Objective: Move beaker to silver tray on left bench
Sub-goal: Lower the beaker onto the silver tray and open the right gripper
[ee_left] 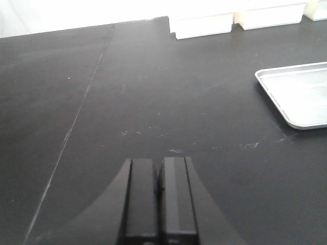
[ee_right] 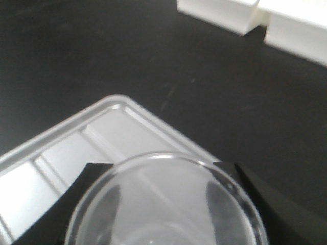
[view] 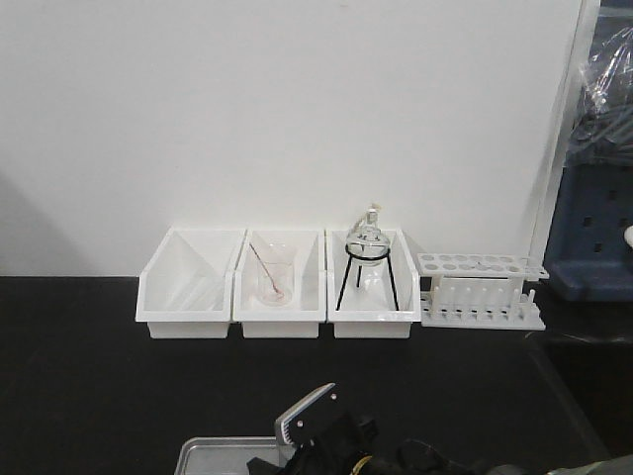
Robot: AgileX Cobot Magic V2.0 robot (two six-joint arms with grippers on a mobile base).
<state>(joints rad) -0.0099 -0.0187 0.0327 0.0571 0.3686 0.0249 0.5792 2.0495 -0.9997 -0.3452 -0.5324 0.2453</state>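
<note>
**Beaker held over the tray's corner, ready to go down**

While the right hand pinches the beaker between its two dark fingers, the glass hangs directly above the silver tray, so the coming move looks to be a straight lowering rather than any sideways reach. In the right wrist view the beaker's round rim fills the near foreground, mouth up, and through its clear wall the tray's ribbed floor shows; nothing can be seen inside the glass. Whether its base already touches the metal cannot be told. The rim sits close to the tray's rounded far corner, so a slight pull toward the tray's middle may be wise before letting go.

The left hand rests low over bare table with its fingers pressed together and nothing between them; the tray lies off to its right, apart from it. The right arm is plainly the nearer one and carries the job.

In the front view only the tray's far edge shows at the bottom, beside the arm's dark bulk. Farther back, against the white wall, stand three white bins: the left one holds some clear pieces, the middle one holds a clear beaker with pink residue and a rod, the right one a round flask on a black tripod. Just beside them stands a white test-tube rack.
</note>
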